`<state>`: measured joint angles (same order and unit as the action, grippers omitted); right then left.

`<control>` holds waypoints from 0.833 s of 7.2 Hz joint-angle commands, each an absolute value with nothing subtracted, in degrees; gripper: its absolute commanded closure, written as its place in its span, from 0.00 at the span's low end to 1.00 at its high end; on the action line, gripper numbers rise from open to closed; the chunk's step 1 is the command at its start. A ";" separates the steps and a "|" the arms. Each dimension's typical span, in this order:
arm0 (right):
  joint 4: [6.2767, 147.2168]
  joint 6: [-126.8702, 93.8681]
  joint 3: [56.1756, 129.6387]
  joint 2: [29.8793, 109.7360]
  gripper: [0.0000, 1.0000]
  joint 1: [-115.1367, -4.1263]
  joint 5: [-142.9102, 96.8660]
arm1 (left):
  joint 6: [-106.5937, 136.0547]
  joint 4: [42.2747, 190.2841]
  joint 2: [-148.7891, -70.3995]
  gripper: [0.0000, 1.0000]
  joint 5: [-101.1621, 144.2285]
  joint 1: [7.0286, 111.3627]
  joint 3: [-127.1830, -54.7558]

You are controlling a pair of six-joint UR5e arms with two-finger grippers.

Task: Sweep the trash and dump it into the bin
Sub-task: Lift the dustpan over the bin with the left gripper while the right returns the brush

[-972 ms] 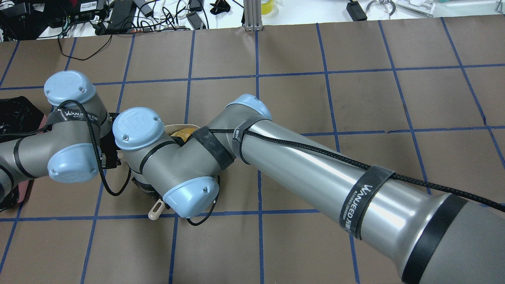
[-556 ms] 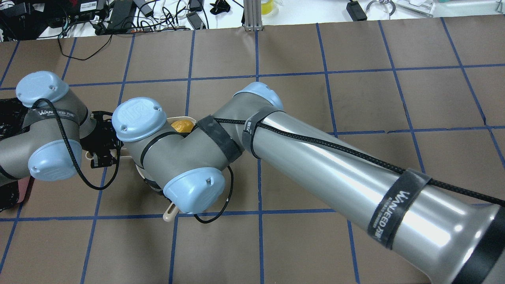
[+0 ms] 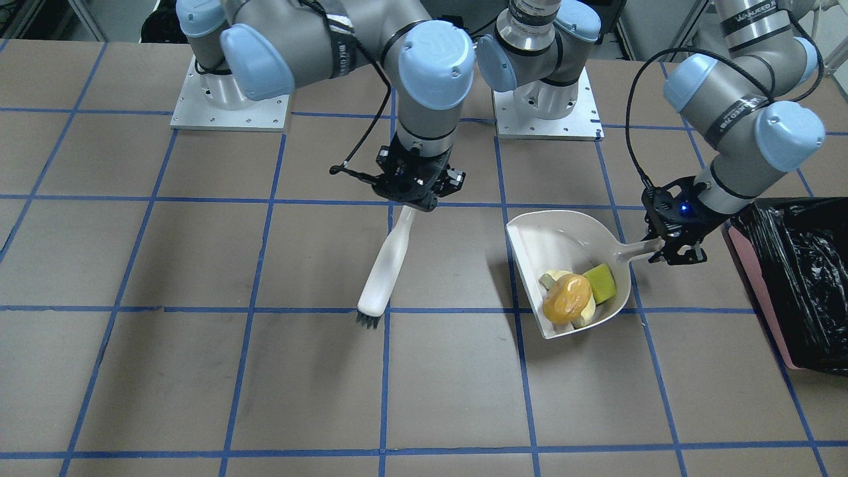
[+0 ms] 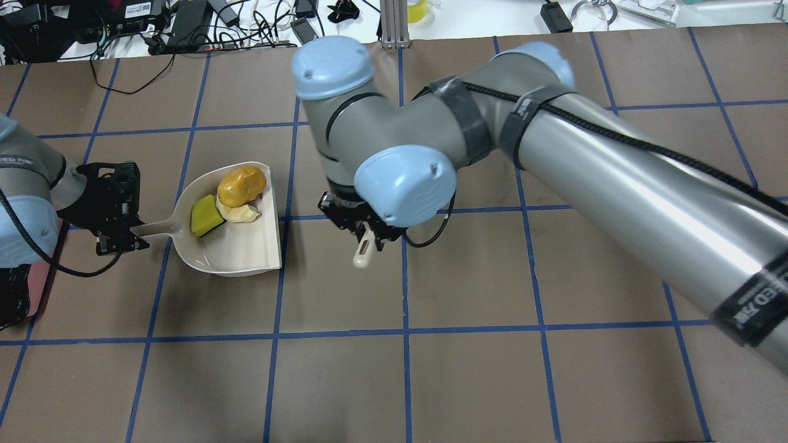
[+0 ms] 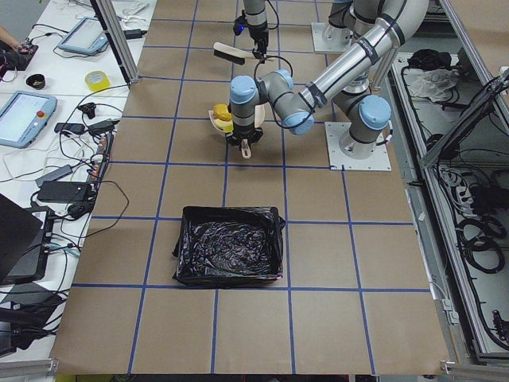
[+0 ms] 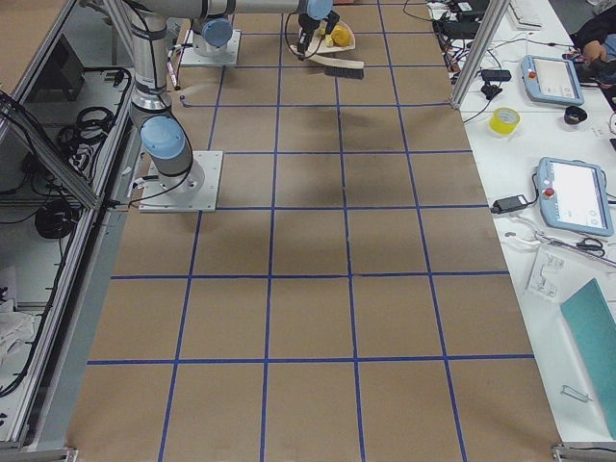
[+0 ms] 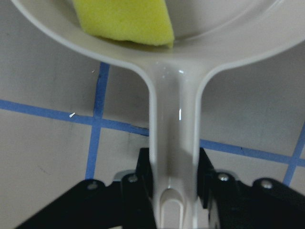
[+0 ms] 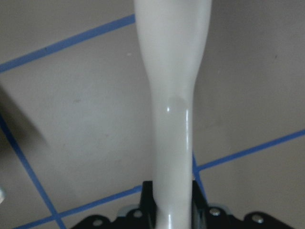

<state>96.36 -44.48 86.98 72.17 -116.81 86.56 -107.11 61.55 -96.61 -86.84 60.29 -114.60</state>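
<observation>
Bin [image 3: 785,265] cut by the frame edge, cream crescent [image 4: 244,214] half under the orange lump [image 4: 241,186], brush [image 4: 363,249] bristles hidden overhead.

The bench [image 4: 468,381] is covered in brown paper, marked into big squares by blue tape lines [image 4: 405,332]. Well beyond the left gripper [image 4: 130,232], past the bench's far edge, black cables [image 4: 258,18] and power bricks [image 4: 186,24] lie tangled on a white surface. Beyond the right gripper [image 4: 365,232], an aluminium post [image 4: 394,24] stands at that edge. Farther out on that side lie a yellow tape roll [image 5: 97,80] and a grey tablet-like screen [image 5: 24,115], set apart from each other.
</observation>
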 commanded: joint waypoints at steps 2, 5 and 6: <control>95.63 -21.78 87.10 75.32 1.00 -101.04 90.09 | -112.73 74.84 -97.21 1.00 -83.34 51.98 -100.50; 95.18 -0.75 87.19 74.63 1.00 -85.82 90.17 | -123.72 74.80 -98.96 1.00 -82.43 40.03 -96.61; 95.45 3.30 87.36 73.49 1.00 -82.39 90.18 | -129.58 74.62 -100.36 1.00 -85.83 36.68 -93.55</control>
<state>95.14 -2.88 87.20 74.59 -87.37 90.13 -123.40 74.73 -98.99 -83.08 41.11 -96.79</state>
